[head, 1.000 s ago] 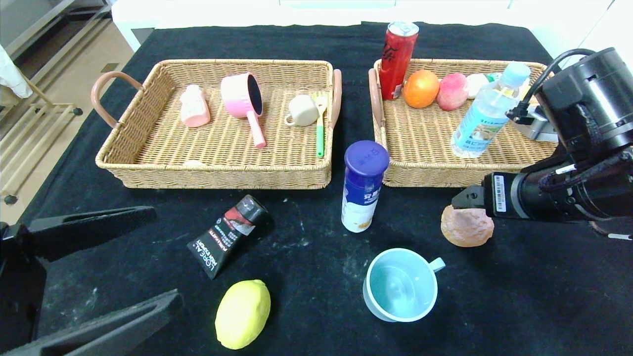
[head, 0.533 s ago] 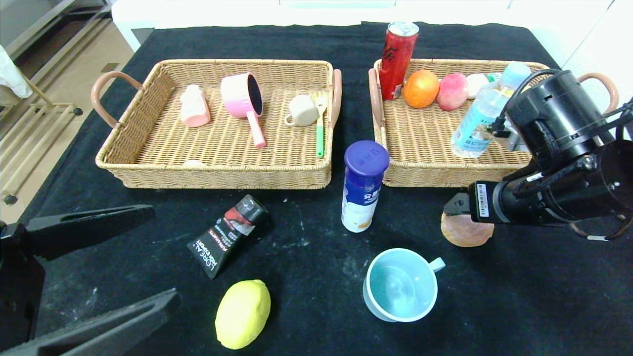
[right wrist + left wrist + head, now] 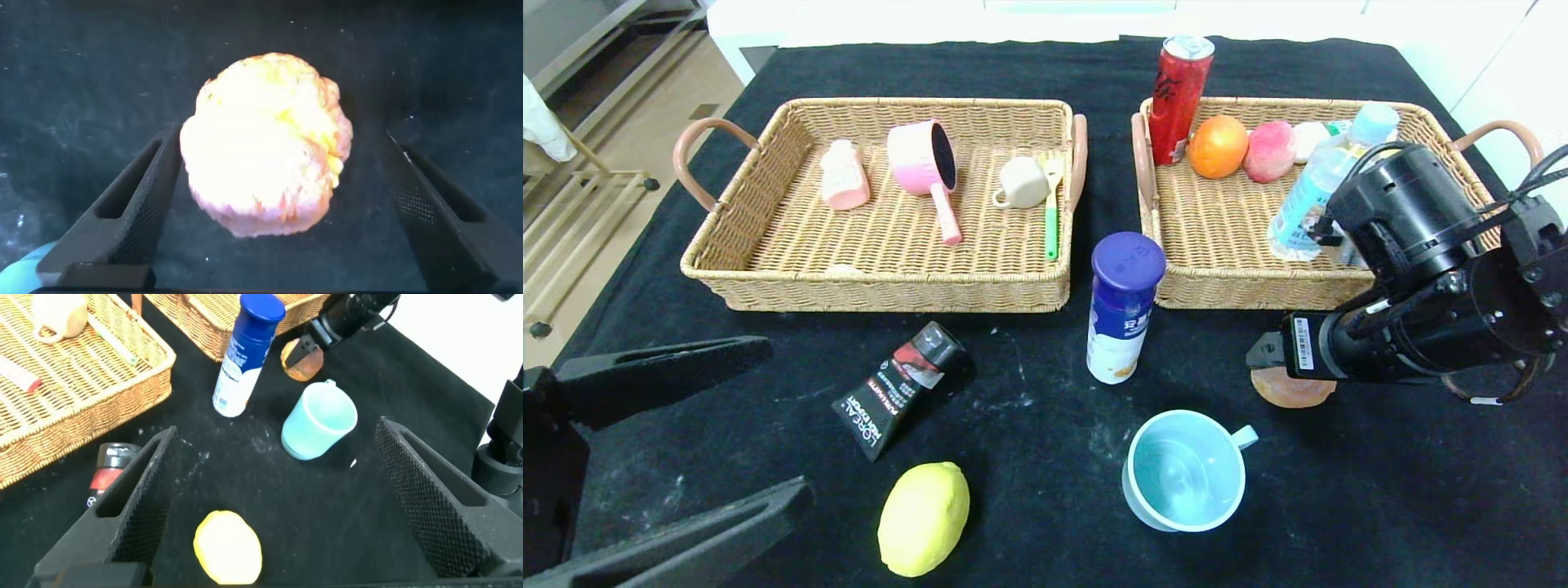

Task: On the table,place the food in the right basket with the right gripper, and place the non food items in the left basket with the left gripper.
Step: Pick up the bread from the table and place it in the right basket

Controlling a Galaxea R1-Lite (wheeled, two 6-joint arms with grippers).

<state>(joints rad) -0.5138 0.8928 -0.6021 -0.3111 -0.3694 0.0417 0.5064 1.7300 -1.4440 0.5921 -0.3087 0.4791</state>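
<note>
Bread [image 3: 1292, 390] sits on the table [image 3: 1380, 506] near its right edge, just in front of the right basket [image 3: 1225, 269], and the right gripper [image 3: 274, 220] hovers right over it, jaws spread wide on either side, nothing gripped. Left gripper [image 3: 274, 498] waits wide open and empty at the front left corner, left of the lemon [image 3: 924, 518]. Tube [image 3: 900, 387], blue bottle [image 3: 1123, 307] and cup [image 3: 1184, 470] lie mid-table, in front of the baskets.
</note>
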